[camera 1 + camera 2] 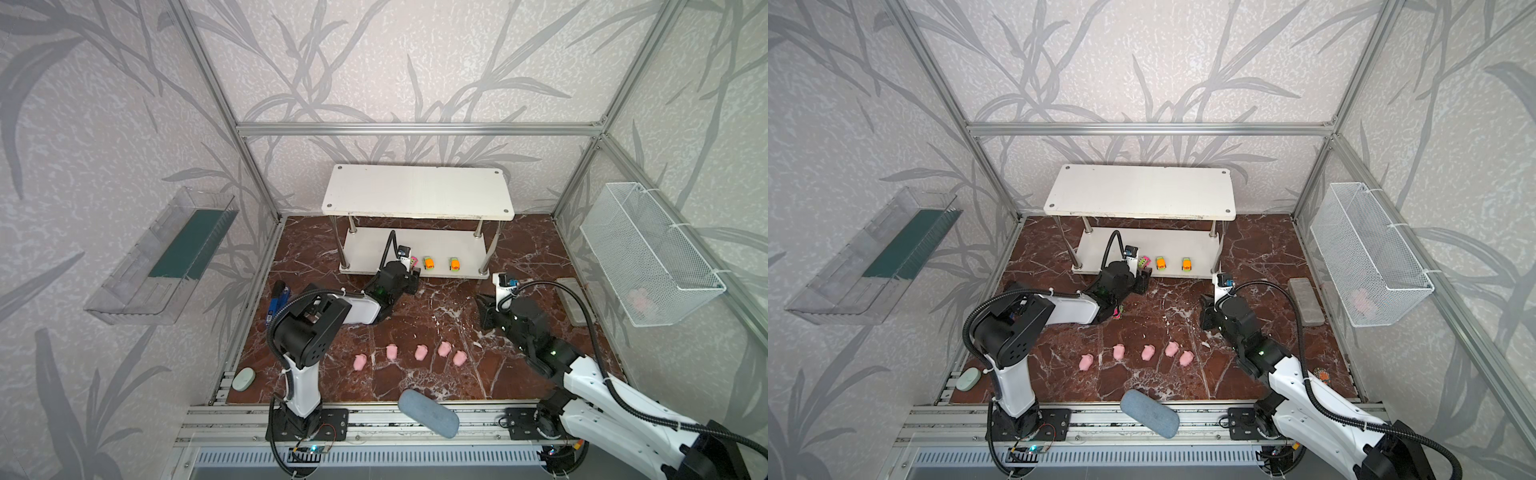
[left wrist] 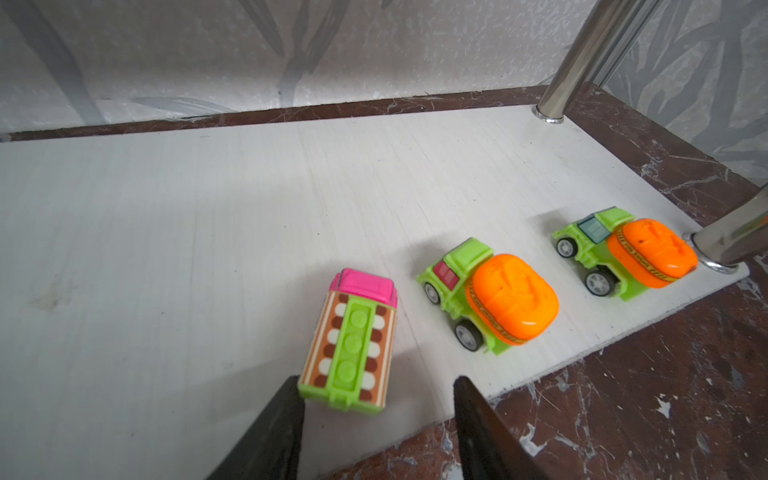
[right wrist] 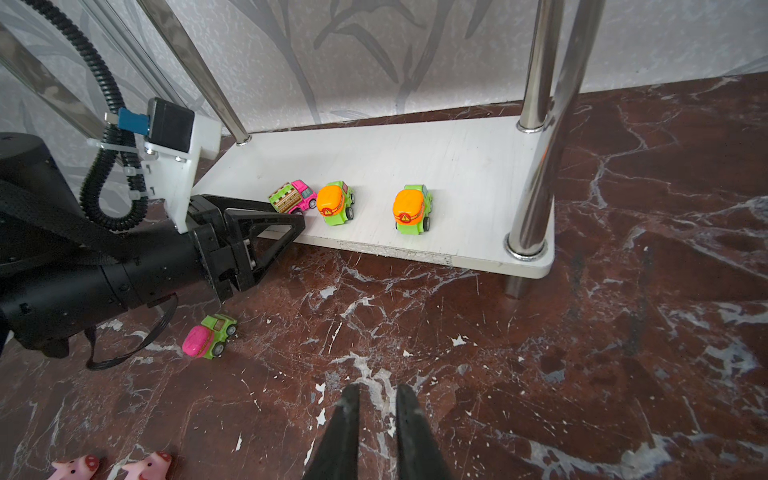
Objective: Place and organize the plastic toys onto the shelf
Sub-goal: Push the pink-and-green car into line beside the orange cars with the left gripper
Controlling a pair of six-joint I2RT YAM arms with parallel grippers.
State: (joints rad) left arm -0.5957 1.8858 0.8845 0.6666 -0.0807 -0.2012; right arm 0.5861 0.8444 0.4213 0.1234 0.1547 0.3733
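my left claw (image 2: 378,379): spread wide, gripping nothing | pink-and-green car (image 2: 351,345): just ahead of my fingertips on shelf (image 2: 208,208) lower board, near edge, left of two orange-and-green cars (image 2: 490,299) | my right claw (image 3: 376,388): narrow, empty | second pink car (image 3: 208,336), five pigs (image 1: 419,352): on marble table (image 3: 540,374), nearer

Smooth, glossy moulded plastic on the pink-and-green car (image 2: 349,345) and the orange-and-green cars (image 2: 494,299); paler matt pink on the pigs (image 1: 420,352). Matt white board with fine grain lines for the shelf (image 2: 208,199), chipped rough along its front edge, on mirror-polished metal posts (image 3: 536,62). Marble-patterned tabletop (image 3: 623,332) with a dull sheen and flaked white scuffs; white wire mesh for the basket (image 1: 648,257), clear plastic for the tray (image 1: 137,266).
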